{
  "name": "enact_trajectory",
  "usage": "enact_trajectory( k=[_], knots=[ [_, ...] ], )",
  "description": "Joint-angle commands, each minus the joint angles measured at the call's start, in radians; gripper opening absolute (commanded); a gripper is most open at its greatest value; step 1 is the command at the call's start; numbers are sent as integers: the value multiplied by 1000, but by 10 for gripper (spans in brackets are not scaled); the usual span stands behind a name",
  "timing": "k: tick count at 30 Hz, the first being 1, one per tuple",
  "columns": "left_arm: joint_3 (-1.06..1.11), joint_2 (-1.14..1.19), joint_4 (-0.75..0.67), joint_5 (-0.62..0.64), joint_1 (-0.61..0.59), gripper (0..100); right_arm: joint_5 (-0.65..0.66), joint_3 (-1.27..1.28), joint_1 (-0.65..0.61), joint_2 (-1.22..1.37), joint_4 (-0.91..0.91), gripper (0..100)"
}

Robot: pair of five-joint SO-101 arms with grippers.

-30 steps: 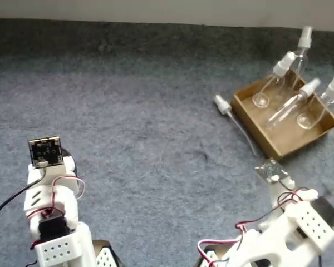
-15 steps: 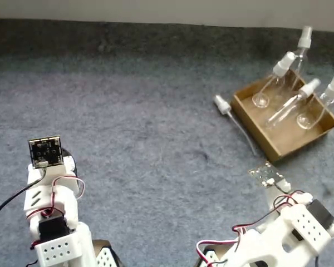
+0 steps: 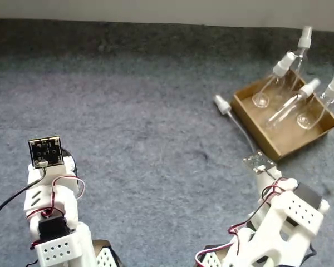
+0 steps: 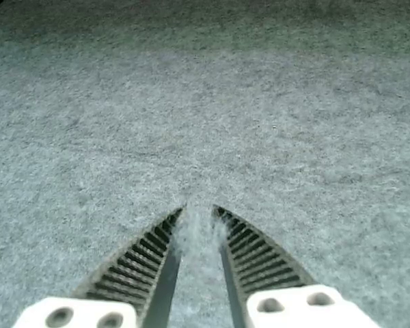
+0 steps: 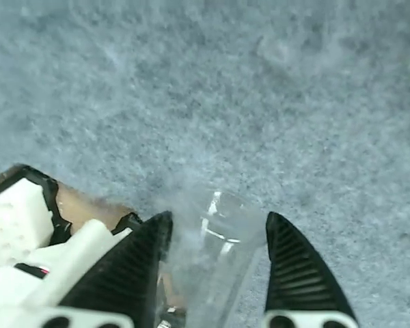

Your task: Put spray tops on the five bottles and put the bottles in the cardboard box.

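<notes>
My right gripper (image 5: 219,219) is shut on a clear, topless bottle (image 5: 222,239) just above the grey carpet. In the high view the right arm (image 3: 281,219) is at the front right, and its wrist camera (image 3: 260,163) is just in front of the cardboard box (image 3: 267,140). Several clear bottles with white spray tops, such as one (image 3: 267,92), lean in the box. A loose spray top (image 3: 222,104) with a long thin tube lies on the carpet beside the box's left wall. My left gripper (image 4: 199,210) is shut and holds nothing, low over bare carpet at the front left.
The left arm (image 3: 47,189) stands at the front left with its camera board on top. Grey carpet (image 3: 139,111) covers the table between the arms and back to the far wall. The box sits at the far right near the table's edge.
The right arm has swung left and a little away from the front edge, its wrist camera now closer to the box's front corner. The left arm has not moved.
</notes>
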Motion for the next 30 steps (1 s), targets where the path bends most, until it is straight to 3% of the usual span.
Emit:
enact_trajectory(
  k=[1,12,17,30],
  knots=[
    [18,-10,-17,-9,19,18,-86,-91,-71,-2,13,88],
    [18,-10,-17,-9,19,18,-311,-120,-377,-2,-2,88],
    [18,-10,-17,-9,19,18,-422,-120,-470,-2,-117,88],
    [18,-10,-18,-9,19,18,-525,-119,-671,5,-325,88]
  ],
)
